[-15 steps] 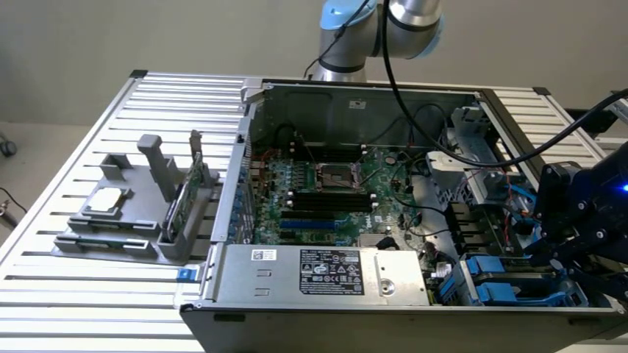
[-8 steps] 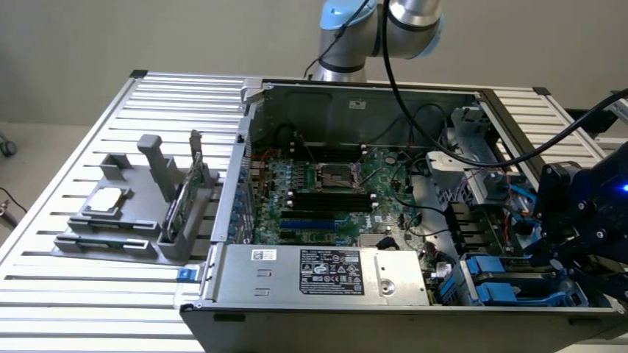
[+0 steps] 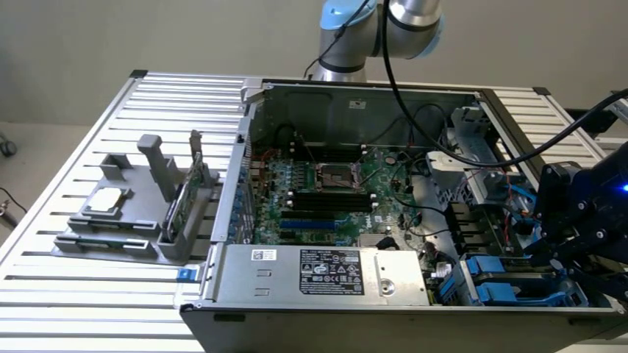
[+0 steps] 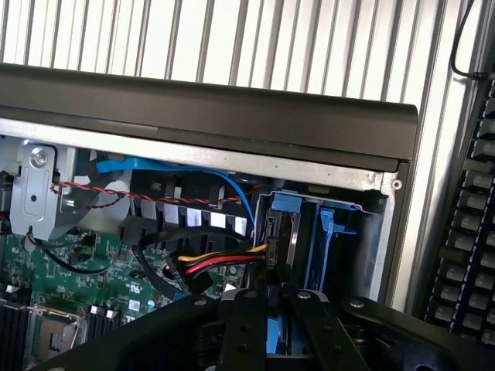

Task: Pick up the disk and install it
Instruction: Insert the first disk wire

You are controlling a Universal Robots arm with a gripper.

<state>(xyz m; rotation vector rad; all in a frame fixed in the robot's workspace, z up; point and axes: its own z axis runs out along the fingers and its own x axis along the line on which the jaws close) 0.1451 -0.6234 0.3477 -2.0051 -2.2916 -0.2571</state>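
My gripper point(image 3: 561, 254) hangs over the drive bay point(image 3: 496, 283) at the corner of the open computer case on the exterior view's right. In the wrist view its two dark fingers point(image 4: 244, 328) stand close together with a bright blue strip between them. That strip runs on into the disk point(image 4: 283, 232), which stands on edge in the bay under a blue tab, its label side hidden. The gripper point(image 4: 274, 340) looks shut on the disk's blue carrier. A second blue bracket point(image 4: 329, 232) sits in the slot beside it.
Yellow, red and black power wires point(image 4: 220, 263) and a blue cable point(image 4: 232, 189) run close to the bay. The case wall point(image 4: 232, 116) borders it. On the exterior view's left, a grey fixture point(image 3: 118, 228) holds a small silver chip point(image 3: 106, 198).
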